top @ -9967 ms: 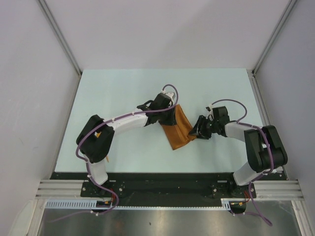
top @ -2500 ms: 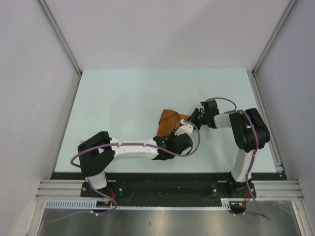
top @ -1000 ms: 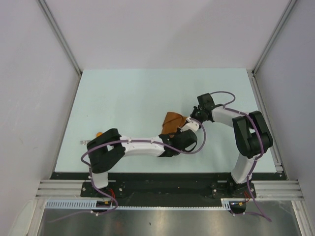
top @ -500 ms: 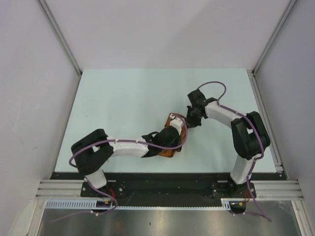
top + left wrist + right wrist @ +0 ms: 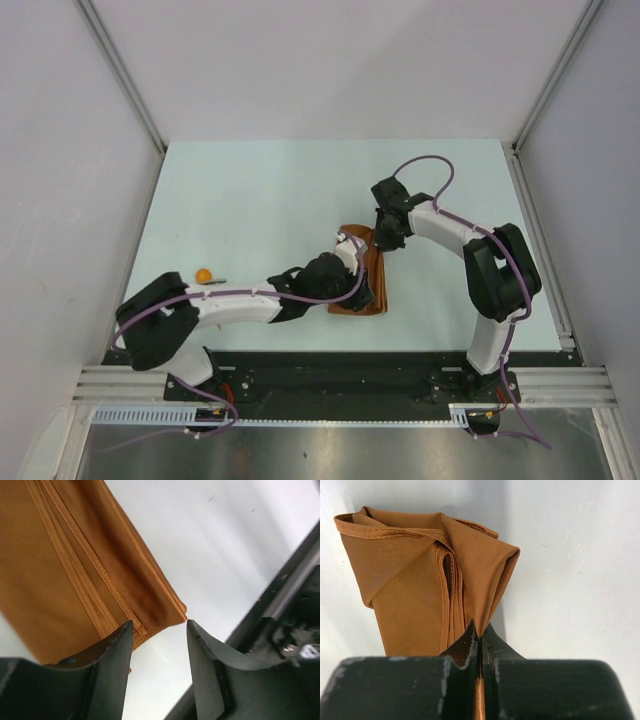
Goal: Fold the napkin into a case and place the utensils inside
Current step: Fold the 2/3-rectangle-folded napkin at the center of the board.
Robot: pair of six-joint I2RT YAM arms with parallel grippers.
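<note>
Pinches a napkin fold in the right gripper, jaws pressed shut. Holds nothing in the left gripper, jaws parted partway over the napkin's corner.

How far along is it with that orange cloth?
Folding looks mostly done: the napkin lies as a narrow layered strip. In hand: the right end effector pinches one end; the left end effector is open by its corner. Remaining: the utensils lie apart, not inside.

I see a lab test cell: a pale table boxed by white panels on aluminium posts, metal rail along its near edge.
</note>
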